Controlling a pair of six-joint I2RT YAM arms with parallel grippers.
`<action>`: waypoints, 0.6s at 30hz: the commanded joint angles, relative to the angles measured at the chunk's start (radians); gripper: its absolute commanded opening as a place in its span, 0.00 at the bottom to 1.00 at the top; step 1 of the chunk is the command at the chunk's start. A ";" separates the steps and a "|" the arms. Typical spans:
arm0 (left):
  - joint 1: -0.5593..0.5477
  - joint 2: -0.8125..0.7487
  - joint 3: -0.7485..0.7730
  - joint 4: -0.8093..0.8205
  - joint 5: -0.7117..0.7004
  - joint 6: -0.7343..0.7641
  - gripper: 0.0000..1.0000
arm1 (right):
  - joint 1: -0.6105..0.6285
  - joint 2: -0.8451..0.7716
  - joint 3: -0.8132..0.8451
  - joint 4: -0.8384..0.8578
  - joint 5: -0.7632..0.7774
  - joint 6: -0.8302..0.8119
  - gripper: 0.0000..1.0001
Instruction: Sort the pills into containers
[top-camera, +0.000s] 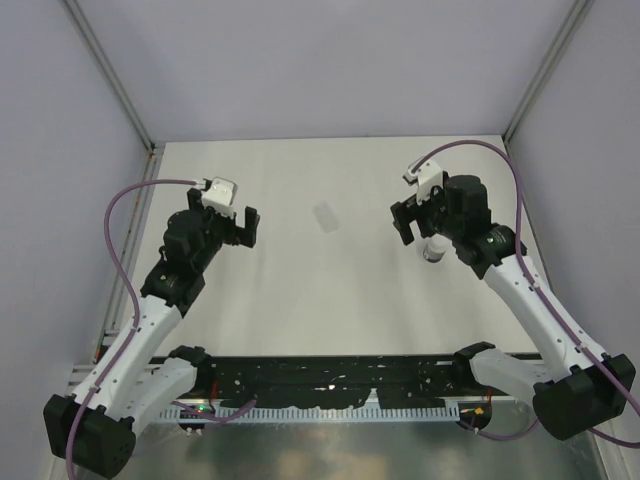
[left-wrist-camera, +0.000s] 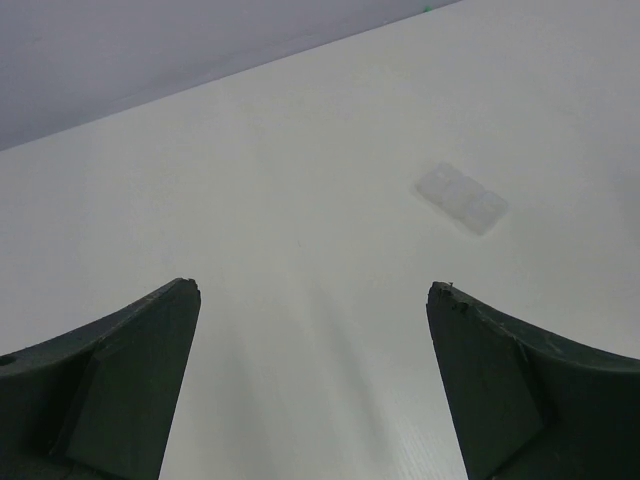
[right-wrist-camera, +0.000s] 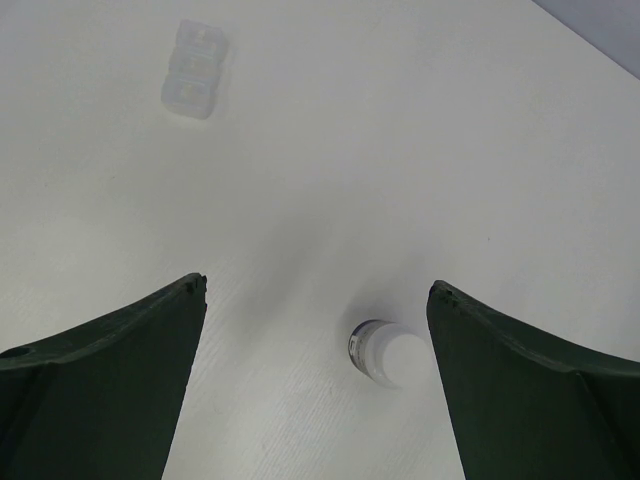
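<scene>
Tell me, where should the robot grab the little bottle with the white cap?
Grip the bottle around its round sides, just under the white cap, coming straight down from above. It seems to stand upright on the table, cap up, with bare space all round. The right hand is open and nearly over it, so that one suits best.

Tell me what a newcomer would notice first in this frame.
Two open black grippers hang above the white table, the left gripper left of centre and the right gripper toward the right. Just below the right gripper stands a small white-capped bottle, and a clear segmented packet lies flat mid-table between the arms. No orange pills can be made out.
</scene>
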 joint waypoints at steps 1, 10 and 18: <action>0.005 -0.012 0.018 0.044 0.029 0.013 0.99 | 0.004 -0.022 0.000 0.055 0.008 -0.002 0.95; 0.005 -0.015 0.007 0.067 0.032 0.010 0.99 | 0.004 -0.011 0.007 0.055 0.003 0.001 0.95; 0.005 -0.018 -0.002 0.070 0.032 0.012 1.00 | 0.004 0.009 0.026 0.053 -0.005 -0.009 0.95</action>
